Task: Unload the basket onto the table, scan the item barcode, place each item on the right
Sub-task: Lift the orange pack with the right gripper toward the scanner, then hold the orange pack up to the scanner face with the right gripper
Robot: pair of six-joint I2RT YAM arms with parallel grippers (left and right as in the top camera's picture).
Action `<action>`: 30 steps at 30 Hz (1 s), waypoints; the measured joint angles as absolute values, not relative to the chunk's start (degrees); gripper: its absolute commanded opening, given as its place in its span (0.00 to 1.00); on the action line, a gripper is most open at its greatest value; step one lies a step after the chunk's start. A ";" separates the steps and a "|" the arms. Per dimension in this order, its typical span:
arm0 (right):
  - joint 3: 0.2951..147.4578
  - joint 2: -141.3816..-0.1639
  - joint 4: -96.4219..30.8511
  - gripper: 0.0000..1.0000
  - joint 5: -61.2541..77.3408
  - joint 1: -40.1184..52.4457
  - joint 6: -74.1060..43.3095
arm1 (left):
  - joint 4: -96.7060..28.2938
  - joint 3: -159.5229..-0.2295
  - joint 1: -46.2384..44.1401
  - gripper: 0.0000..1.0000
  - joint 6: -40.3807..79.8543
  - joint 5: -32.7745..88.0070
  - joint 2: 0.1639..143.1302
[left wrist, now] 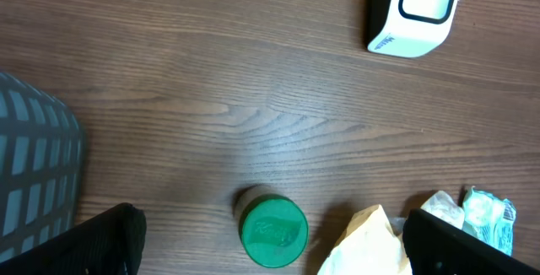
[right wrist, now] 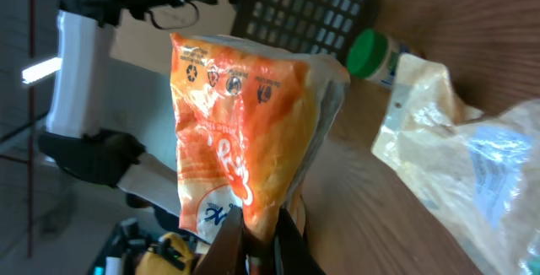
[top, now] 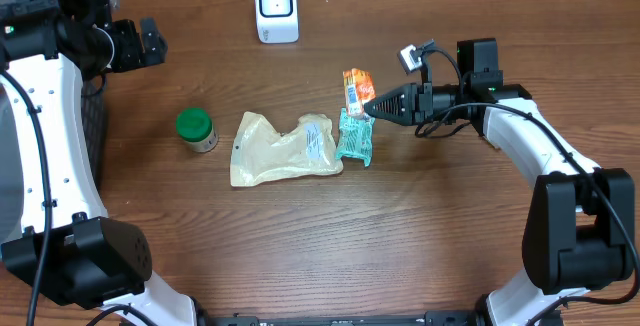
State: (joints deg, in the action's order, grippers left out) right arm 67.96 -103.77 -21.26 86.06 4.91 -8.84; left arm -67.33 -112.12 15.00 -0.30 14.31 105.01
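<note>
Now: right gripper (top: 372,108) clamped tight on the lower edge of the orange snack packet (top: 357,88), held upright just beside the teal packet (top: 355,138), well apart from the barcode scanner (top: 276,8). Left gripper (top: 148,42) spread wide, empty. Suggest: carry packet to scanner window, barcode face square on, hold steady; barcode position unclear.

Orange printed packet (top: 357,88) upright in the right end effector (top: 369,106)

I count on the table: one white scanner (top: 276,8), one green-capped jar (top: 196,129), one tan pouch (top: 283,149), one teal packet (top: 355,138), one dark basket (left wrist: 34,165).
</note>
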 measured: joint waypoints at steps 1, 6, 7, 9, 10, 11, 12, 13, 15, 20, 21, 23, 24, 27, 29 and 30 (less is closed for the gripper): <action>68.07 -103.74 -20.01 0.04 86.80 4.91 -10.94 | -67.31 -112.12 15.00 1.00 -0.30 14.31 105.01; 68.14 -103.74 -19.07 0.04 86.50 4.91 -19.86 | -67.29 -112.12 15.00 1.00 -0.27 14.31 105.01; 68.14 -103.74 -20.10 0.04 84.55 4.91 -20.60 | -67.31 -112.12 15.00 1.00 -0.30 14.31 105.01; 68.14 -103.74 -20.60 0.04 81.76 4.91 -21.06 | -67.31 -112.12 15.00 0.99 -0.27 14.31 105.01; 68.14 -103.74 -20.60 0.04 81.21 4.91 -21.15 | -67.29 -112.12 15.00 1.00 -0.30 14.31 105.01; 68.14 -103.74 -20.69 0.04 80.49 4.91 -21.23 | -67.29 -112.12 15.00 1.00 -0.30 14.31 105.01; 68.14 -103.74 -20.69 0.04 80.12 4.91 -21.21 | -67.29 -112.12 15.00 1.00 -0.30 14.31 105.01; 68.14 -103.74 -20.69 0.04 79.85 5.02 -21.23 | -67.29 -112.12 15.00 1.00 -0.27 14.31 105.01; 68.14 -103.74 -20.71 0.04 77.91 5.80 -22.11 | -67.29 -112.12 15.00 1.00 -0.30 14.31 105.01; 88.90 -103.88 -48.62 0.04 49.28 12.58 -22.04 | -67.22 -112.12 15.00 1.00 -0.30 14.33 105.01; 104.01 -104.62 -56.69 0.04 34.15 17.30 -21.12 | -67.29 -112.12 15.00 1.00 -0.27 14.31 105.01; 125.19 -108.81 -61.71 0.04 14.96 23.07 -19.09 | -67.35 -112.12 15.00 1.00 -0.27 14.26 105.01; 135.46 -113.34 -60.31 0.04 5.93 25.61 -15.20 | -67.20 -112.12 15.00 1.00 -0.27 14.33 105.01; 137.95 -120.51 -51.68 0.04 -3.99 26.85 -7.29 | -67.29 -112.12 15.00 0.99 -0.27 14.31 105.01; 137.47 -128.07 -46.06 0.04 -11.75 28.47 -0.40 | -67.31 -112.12 15.00 1.00 -0.27 14.31 105.01; 137.38 -132.22 -39.18 0.04 -16.25 29.80 4.56 | -67.35 -112.12 15.00 1.00 -0.27 14.33 105.01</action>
